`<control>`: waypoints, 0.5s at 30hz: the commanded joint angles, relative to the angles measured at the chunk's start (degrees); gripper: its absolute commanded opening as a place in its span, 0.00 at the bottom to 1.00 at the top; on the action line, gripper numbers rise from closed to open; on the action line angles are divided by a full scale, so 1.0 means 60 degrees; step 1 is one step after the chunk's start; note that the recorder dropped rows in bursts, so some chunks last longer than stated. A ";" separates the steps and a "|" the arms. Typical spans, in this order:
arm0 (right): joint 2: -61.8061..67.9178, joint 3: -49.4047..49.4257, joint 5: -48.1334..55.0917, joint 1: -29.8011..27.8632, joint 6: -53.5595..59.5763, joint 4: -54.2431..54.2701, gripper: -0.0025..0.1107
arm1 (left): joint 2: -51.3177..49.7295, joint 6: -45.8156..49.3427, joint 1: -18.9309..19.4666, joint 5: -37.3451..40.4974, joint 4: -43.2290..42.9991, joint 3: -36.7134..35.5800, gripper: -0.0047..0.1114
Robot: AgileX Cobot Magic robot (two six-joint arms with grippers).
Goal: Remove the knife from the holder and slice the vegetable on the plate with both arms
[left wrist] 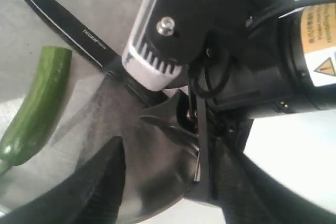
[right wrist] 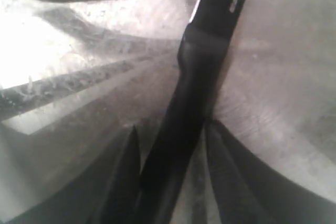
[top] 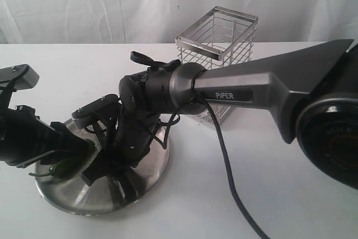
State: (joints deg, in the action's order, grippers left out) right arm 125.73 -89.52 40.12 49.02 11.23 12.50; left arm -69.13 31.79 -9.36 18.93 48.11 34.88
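Note:
The steel plate (top: 72,197) sits at the front left, and my right gripper is low over it. The green chili (top: 62,166) (left wrist: 37,108) lies on the plate with one flat cut end. The black knife (left wrist: 63,22) (right wrist: 194,93) rests low over the plate, its tip past the chili. Its handle runs between the fingers of my right gripper (top: 109,166) (right wrist: 173,124). One finger touches the handle and a gap shows at the other. My left gripper (top: 84,149) (left wrist: 173,150) is open beside the chili, holding nothing. The wire holder (top: 218,43) stands empty behind.
The bulky grey PiPER arm (top: 251,90) reaches across from the right, in front of the holder. Its black cable (top: 229,166) trails over the white table (top: 184,211). A white curtain hangs behind.

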 commanded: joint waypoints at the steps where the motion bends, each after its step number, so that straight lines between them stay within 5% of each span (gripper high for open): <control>1: 0.0298 0.0134 0.0944 0.0022 -0.0200 -0.0348 0.26 | 0.0077 -0.0019 0.0051 0.0148 0.0039 -0.0072 0.52; 10: -0.0229 0.0001 0.1078 0.0022 -0.0417 -0.0712 0.19 | 0.0077 -0.0019 0.0051 0.0111 0.0039 -0.0072 0.52; 15: -0.0808 0.0001 0.1481 0.0022 -0.1872 -0.2436 0.19 | 0.0077 -0.0019 0.0051 0.0090 0.0039 -0.0072 0.52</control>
State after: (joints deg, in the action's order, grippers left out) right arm 123.20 -89.95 46.22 49.15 4.91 4.50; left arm -69.13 31.79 -9.36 18.82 48.11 34.88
